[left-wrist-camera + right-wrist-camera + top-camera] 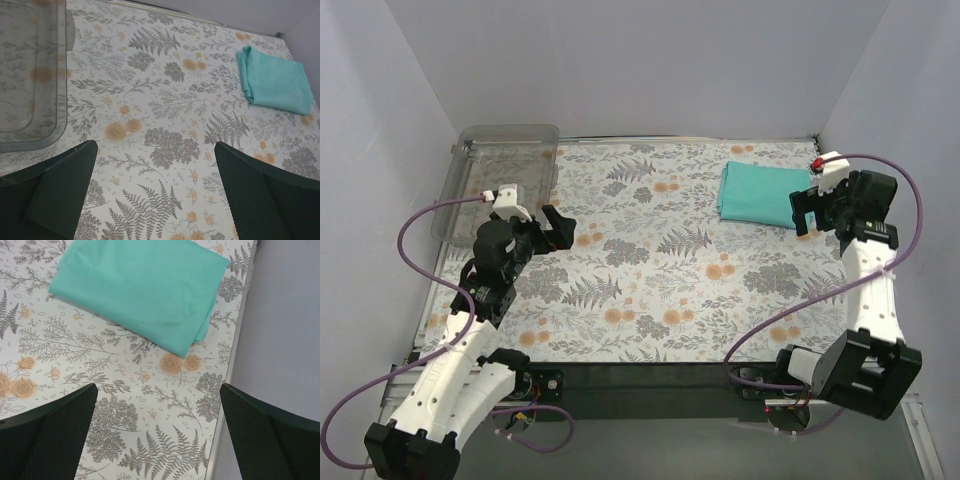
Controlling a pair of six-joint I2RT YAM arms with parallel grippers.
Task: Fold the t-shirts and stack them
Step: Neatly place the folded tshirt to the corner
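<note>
A plain teal t-shirt (760, 195) lies folded into a flat rectangle at the back right of the flowered table. It also shows far off at the upper right in the left wrist view (274, 82) and close below the camera in the right wrist view (140, 290). My right gripper (817, 215) hangs just right of the t-shirt, open, nothing between its fingers (50, 440). Far across at the left side, my left gripper (558, 226) is open and empty too, its fingers (265, 200) wide apart above bare tablecloth.
A clear plastic tray (500, 170) stands at the back left corner, close to the left gripper, its rim (55, 135) in the left wrist view. The table's right edge (227, 405) and the grey wall run just beside the right gripper.
</note>
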